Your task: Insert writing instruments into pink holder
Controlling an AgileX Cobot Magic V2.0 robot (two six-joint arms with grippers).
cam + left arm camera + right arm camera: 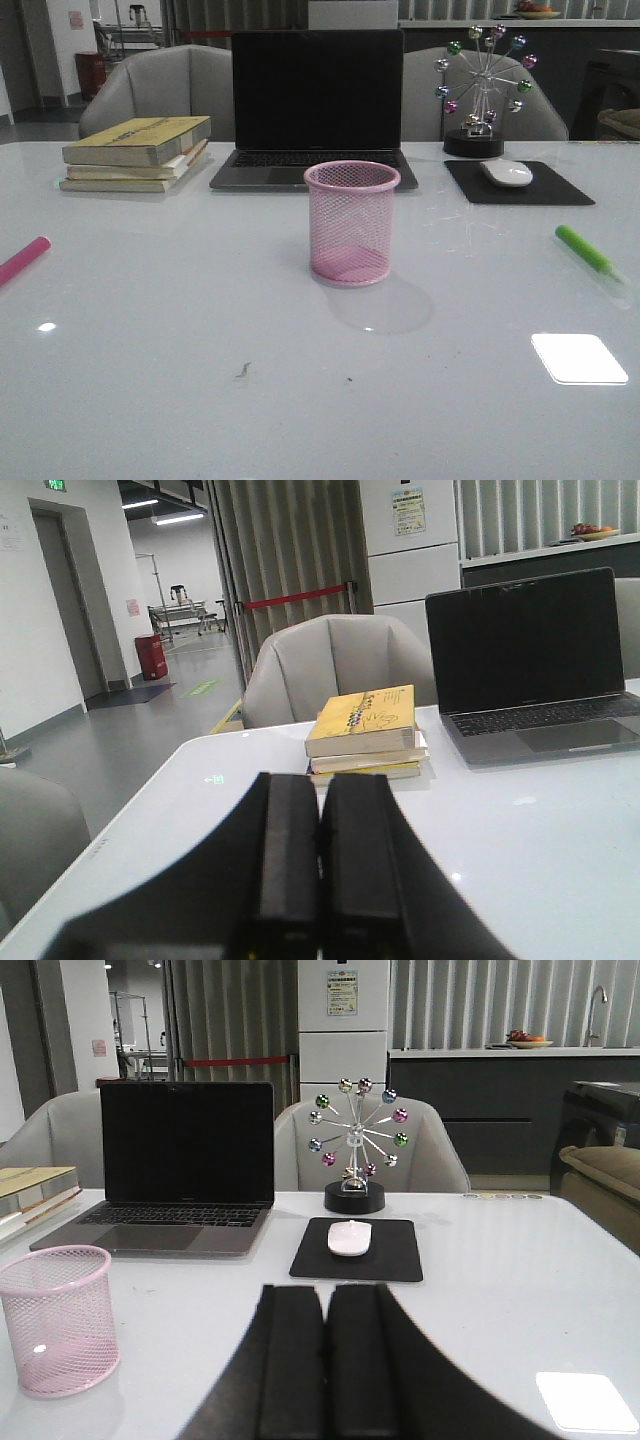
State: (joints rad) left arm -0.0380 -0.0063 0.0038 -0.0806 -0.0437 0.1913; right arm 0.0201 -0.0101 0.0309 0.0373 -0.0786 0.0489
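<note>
The round pink wire-mesh holder (351,222) stands upright mid-table on the glossy white table (200,400), with open surface around it. Behind it sit an open laptop (316,105), stacked books (137,152) and a mouse (507,172). The pink-magenta marker (22,260) lies at the left edge, the green marker (584,248) near the right edge. The left gripper (320,880) and right gripper (325,1370) both show fingers pressed together, empty.

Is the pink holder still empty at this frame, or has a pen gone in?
Empty. The pink holder shows only mesh and base; the pink pen and green pen lie on the table on either side.
</note>
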